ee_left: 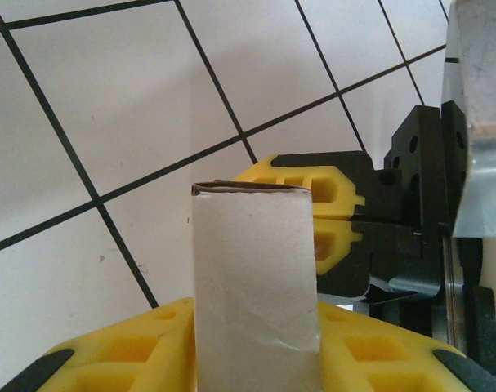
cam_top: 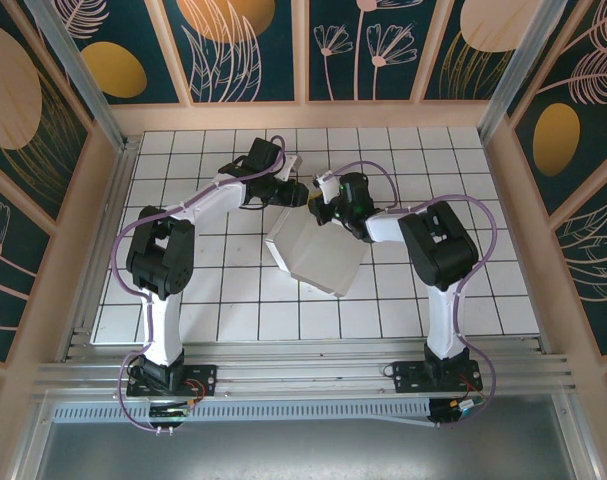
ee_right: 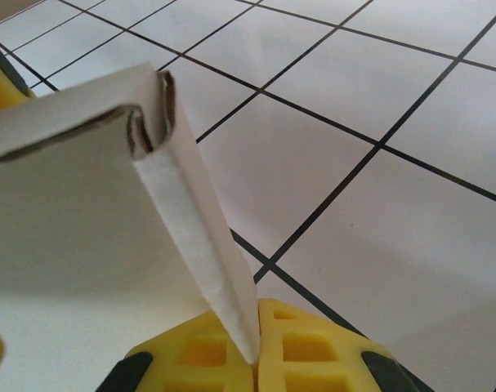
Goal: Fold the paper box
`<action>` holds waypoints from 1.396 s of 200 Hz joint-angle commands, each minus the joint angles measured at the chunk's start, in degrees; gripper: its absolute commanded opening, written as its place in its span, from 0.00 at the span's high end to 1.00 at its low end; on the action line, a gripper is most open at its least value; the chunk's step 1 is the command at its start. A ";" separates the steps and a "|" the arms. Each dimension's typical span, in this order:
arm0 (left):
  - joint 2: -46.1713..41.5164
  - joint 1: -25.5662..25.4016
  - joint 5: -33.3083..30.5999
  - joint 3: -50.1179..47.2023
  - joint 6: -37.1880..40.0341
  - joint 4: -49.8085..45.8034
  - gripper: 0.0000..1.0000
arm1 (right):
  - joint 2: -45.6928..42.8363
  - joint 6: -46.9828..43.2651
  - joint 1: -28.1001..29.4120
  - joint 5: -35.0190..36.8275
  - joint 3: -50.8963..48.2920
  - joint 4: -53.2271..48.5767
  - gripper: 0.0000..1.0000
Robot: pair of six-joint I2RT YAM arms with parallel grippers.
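White gridded table [cam_top: 503, 300], floral walls [cam_top: 243, 50]; left fingers [ee_left: 109, 351], right fingers [ee_right: 313, 351] clamp paper box [cam_top: 313, 255].

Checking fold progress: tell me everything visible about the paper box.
The paper box is plain white thin cardboard, unmarked, partly folded, sitting skewed on the tiled table. A narrow flap stands between the fingers of the left gripper. The right gripper pinches a doubled-over wall edge, layers showing at its corner. Both grips sit at the box's far side.

The left arm [cam_top: 198, 205] and right arm [cam_top: 423, 235] crowd the box [cam_top: 313, 258] at twelve o'clock; bare table [cam_top: 233, 320] from four to eight.
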 commanded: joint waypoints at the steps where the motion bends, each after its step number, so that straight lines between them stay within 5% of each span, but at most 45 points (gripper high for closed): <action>1: 2.27 -2.35 6.24 0.75 0.52 -2.74 0.64 | 1.65 -2.74 0.25 3.14 -1.19 -10.94 0.92; 154: 2.32 -2.34 6.11 1.38 0.36 -3.17 0.64 | -4.49 -6.62 -3.44 -7.11 -6.74 -14.71 0.86; 192: 2.60 -2.35 6.37 1.86 0.19 -3.27 0.64 | -5.43 -5.27 -3.56 -6.35 -8.26 -11.45 1.00; 252: 2.88 -2.35 9.11 1.02 -0.99 -2.10 0.64 | -3.02 -3.82 -0.82 2.80 -6.48 -6.52 1.00; 279: 2.57 -2.44 12.90 -1.39 -2.71 1.52 0.64 | -1.72 -2.42 -0.55 0.05 -4.85 -6.15 1.00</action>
